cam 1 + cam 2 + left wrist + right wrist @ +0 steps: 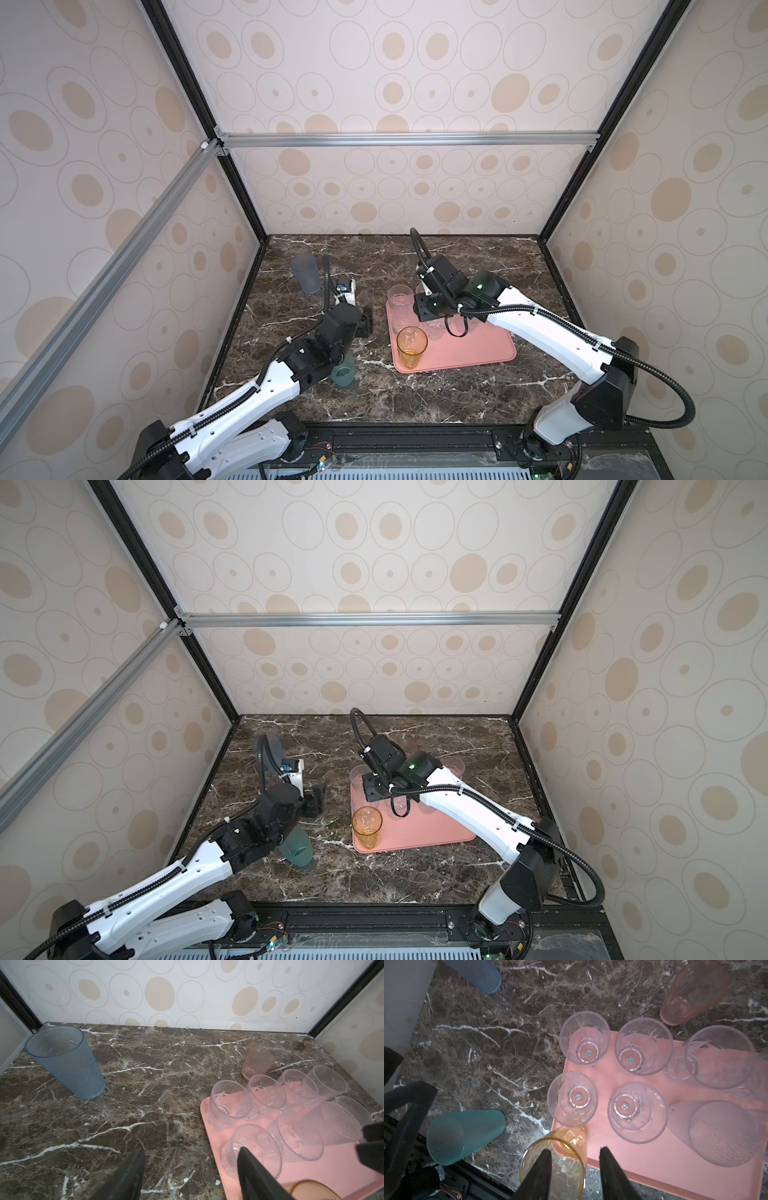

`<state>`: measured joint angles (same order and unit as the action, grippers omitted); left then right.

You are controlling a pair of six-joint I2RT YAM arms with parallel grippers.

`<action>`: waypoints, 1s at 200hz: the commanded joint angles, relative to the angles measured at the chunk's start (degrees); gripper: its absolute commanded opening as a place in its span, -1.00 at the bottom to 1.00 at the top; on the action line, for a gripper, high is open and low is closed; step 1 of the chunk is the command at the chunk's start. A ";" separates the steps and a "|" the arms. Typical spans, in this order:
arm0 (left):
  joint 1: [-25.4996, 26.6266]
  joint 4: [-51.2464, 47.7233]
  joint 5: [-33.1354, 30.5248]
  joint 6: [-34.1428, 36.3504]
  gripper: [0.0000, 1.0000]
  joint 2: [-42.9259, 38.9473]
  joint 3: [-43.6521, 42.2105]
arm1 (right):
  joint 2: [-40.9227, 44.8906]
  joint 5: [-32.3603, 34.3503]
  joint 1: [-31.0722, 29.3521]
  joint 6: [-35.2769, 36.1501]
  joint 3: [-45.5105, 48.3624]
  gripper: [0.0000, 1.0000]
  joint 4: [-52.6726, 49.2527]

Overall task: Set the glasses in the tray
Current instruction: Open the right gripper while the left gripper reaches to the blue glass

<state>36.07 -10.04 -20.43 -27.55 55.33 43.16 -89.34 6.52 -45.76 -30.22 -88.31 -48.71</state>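
The salmon-pink tray [478, 353] [654, 1167] holds several short clear glasses [636, 1111] [228, 1101], a frosted whitish glass [724, 1132] and an amber glass [411, 347] [566, 1169] at its near-left corner. My right gripper [575, 1150] hangs open over the amber glass. One finger is above the glass's mouth, the other outside its rim, and neither touches it. My left gripper [190, 1152] [363, 322] is open and empty over the marble, left of the tray. On the table stand a blue-grey glass [305, 274] [66, 1059], a teal glass [344, 374] [463, 1134] and a pink glass [257, 1064] [693, 991].
The teal glass is partly hidden under my left forearm [291, 374] in both top views. The pink glass stands just beyond the tray's far edge. Patterned walls with black corner posts [249, 208] close in the marble table [415, 395] on three sides.
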 commanded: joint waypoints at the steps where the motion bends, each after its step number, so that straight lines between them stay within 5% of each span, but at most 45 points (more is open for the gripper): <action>1: -11.91 -2.24 12.31 3.14 0.27 1.32 6.83 | 0.59 -0.98 2.23 -0.18 -0.76 -0.18 2.77; 50: -31.72 -11.07 25.93 9.29 0.19 16.69 22.30 | -2.92 -2.98 2.55 0.13 -0.72 -0.18 4.20; 81: -39.06 -12.32 26.76 10.91 0.22 24.26 27.32 | -4.33 -3.45 2.60 1.21 -1.43 -0.16 3.73; 200: -43.98 -19.34 25.11 17.80 0.09 48.94 46.73 | -6.53 -4.96 2.63 1.87 -0.62 -0.14 3.56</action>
<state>-7.31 -27.00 5.89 -12.45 102.85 85.19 -94.63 1.65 -43.07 -28.86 -88.86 -44.56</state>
